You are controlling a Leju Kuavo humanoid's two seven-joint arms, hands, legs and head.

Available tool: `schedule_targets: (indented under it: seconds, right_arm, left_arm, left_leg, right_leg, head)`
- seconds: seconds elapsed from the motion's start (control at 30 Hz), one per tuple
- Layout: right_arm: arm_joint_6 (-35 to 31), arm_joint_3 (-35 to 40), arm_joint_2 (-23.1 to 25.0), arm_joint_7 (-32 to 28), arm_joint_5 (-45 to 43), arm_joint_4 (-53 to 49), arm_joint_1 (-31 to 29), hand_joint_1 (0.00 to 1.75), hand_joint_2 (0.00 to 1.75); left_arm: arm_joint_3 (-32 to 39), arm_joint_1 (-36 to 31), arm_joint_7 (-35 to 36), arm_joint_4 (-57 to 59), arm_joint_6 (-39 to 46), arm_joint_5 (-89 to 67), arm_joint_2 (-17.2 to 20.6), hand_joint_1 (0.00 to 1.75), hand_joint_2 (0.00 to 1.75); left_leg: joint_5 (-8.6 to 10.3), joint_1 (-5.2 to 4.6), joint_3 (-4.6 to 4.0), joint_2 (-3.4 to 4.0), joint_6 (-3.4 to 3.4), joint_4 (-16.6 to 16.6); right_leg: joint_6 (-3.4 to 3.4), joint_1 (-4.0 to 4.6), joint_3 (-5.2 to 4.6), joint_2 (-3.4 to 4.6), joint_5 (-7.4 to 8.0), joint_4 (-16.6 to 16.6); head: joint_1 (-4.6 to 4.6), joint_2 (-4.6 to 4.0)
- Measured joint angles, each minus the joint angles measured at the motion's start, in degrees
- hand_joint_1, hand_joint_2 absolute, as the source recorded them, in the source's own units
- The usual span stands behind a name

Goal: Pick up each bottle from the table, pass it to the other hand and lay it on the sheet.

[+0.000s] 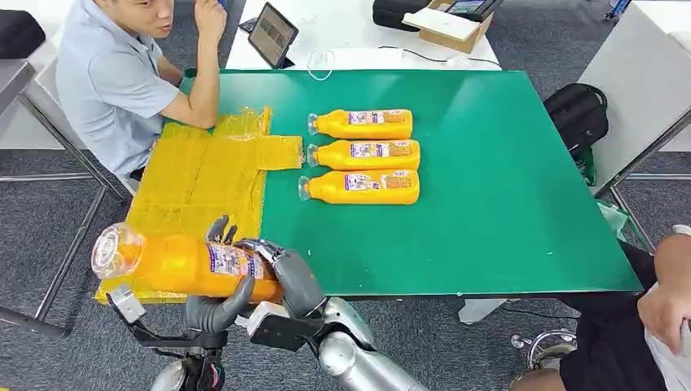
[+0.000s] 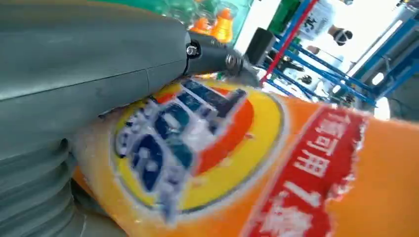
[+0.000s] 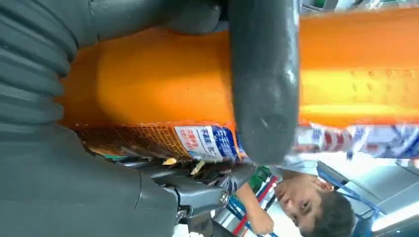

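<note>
An orange juice bottle (image 1: 175, 262) lies level in the air over the near left corner of the yellow sheet (image 1: 195, 179), its clear cap end pointing left. My right hand (image 1: 277, 273) wraps its labelled end from above, and my left hand (image 1: 213, 312) cups it from below. In the left wrist view the bottle's label (image 2: 296, 173) presses against the left hand (image 2: 74, 59). The right wrist view has a thick thumb (image 3: 264, 98) across the orange bottle (image 3: 163, 84). Three more bottles (image 1: 363, 124), (image 1: 367, 154), (image 1: 363, 186) lie side by side on the green table (image 1: 489, 228).
A person in a grey shirt (image 1: 114, 73) sits at the table's far left with an elbow by the sheet. Another person (image 1: 660, 309) sits at the near right corner. A tablet (image 1: 271, 34) stands behind the table, and a black backpack (image 1: 577, 114) rests right of it.
</note>
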Motion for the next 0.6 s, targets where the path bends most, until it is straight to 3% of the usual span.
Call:
schedule_targets:
  seconds: [0.1,0.13,0.6]
  right_arm:
    - [-0.24,0.13,-0.04,0.88,0.15,0.72,0.11,0.0,1.75]
    - [-0.5,0.09,-0.09,0.94,0.22,0.9,0.11,0.0,0.0]
    - [-13.8,0.04,-1.07,2.69,8.95,-1.02,1.9,0.0,0.0]
  left_arm:
    - [0.04,-0.5,-0.22,0.0,-1.18,0.26,0.0,1.75,1.75]
    - [0.07,-0.48,-0.31,0.0,-1.35,0.35,0.0,1.75,1.75]
    - [0.37,-0.98,1.2,-0.04,-5.57,4.28,-0.18,1.75,1.75]
  left_leg:
    - [0.0,0.0,0.0,-0.01,0.0,0.0]
    - [0.0,0.0,-0.01,0.01,0.0,0.0]
    - [0.0,0.0,-0.02,0.08,0.0,0.0]
  right_leg:
    - [0.0,0.0,0.01,0.0,0.0,0.0]
    - [0.0,0.0,-0.01,0.01,0.01,0.0]
    - [0.0,0.0,-0.03,0.02,0.01,0.0]
  head:
    - [-0.02,0.0]
    - [0.0,0.0]
    - [0.0,0.0]
